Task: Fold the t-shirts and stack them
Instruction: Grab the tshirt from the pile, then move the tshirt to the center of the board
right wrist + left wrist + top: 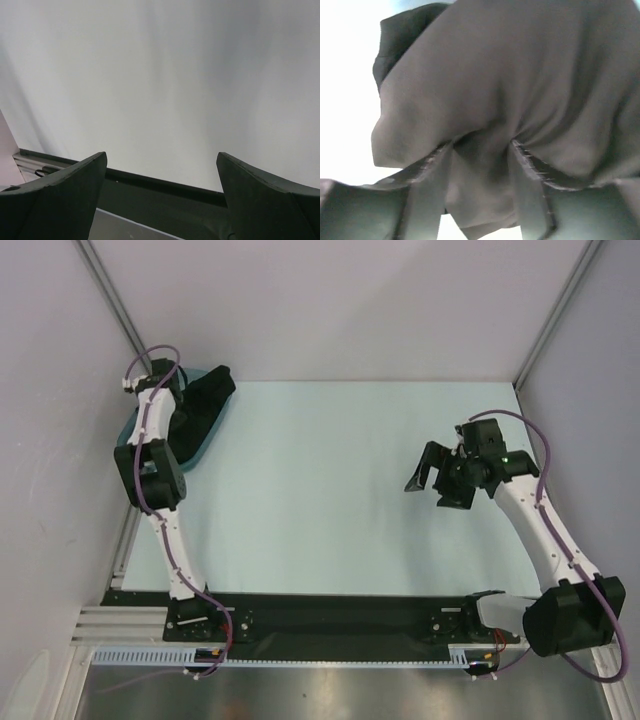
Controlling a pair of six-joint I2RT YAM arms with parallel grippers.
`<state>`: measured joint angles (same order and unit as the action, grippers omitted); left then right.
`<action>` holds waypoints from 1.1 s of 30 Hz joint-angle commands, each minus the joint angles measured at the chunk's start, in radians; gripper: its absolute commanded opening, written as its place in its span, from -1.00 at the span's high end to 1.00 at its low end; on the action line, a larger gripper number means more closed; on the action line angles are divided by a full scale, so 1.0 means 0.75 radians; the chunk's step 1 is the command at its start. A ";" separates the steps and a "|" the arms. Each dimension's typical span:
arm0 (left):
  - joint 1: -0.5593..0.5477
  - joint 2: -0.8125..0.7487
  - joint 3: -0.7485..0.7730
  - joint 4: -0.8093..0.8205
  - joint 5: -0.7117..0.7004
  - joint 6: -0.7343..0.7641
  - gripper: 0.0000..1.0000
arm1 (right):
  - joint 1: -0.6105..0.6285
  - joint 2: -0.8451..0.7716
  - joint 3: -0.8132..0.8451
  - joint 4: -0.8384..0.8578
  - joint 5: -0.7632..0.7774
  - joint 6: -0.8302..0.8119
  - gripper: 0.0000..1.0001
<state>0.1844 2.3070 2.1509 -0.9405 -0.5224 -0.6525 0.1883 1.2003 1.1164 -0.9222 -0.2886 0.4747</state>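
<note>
In the left wrist view the t-shirts [520, 75] are a blur of black cloth that runs off the top and right edges. The fingers [427, 172] of the left gripper [480, 150], nipping a wad of it, are soft-edged and cut by the bottom edge. From above, that gripper is lost beneath its own wrist. The left arm [160, 470] and the heaped cloth cover most of the teal tub [200, 448], and how many shirts lie there cannot be told. The fingers [60, 195] of the right gripper [162, 160] are cut off by the lower edge of the right wrist view.
</note>
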 commanded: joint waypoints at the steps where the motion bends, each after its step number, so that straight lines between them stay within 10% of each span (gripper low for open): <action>1: 0.010 0.027 0.065 -0.053 -0.019 -0.040 0.16 | -0.042 0.052 0.094 0.043 -0.069 -0.048 -0.97; 4: 0.016 0.041 0.144 -0.016 0.020 -0.001 0.99 | -0.049 0.109 0.137 0.029 -0.069 -0.056 -0.96; 18: -0.174 -0.635 0.041 0.432 0.475 -0.014 0.99 | -0.044 0.148 0.133 0.023 -0.206 -0.128 -0.93; 31: -0.855 -1.704 -1.152 0.415 0.536 -0.001 0.99 | 0.025 0.030 0.148 0.004 -0.223 -0.136 -0.96; 33: -0.882 -1.803 -1.307 0.458 0.608 -0.054 0.60 | 0.062 0.011 0.123 0.011 -0.196 -0.128 -0.96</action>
<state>-0.4503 1.0286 1.3060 -0.6155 -0.1360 -0.6353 0.1967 1.2480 1.2087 -0.9173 -0.4202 0.3679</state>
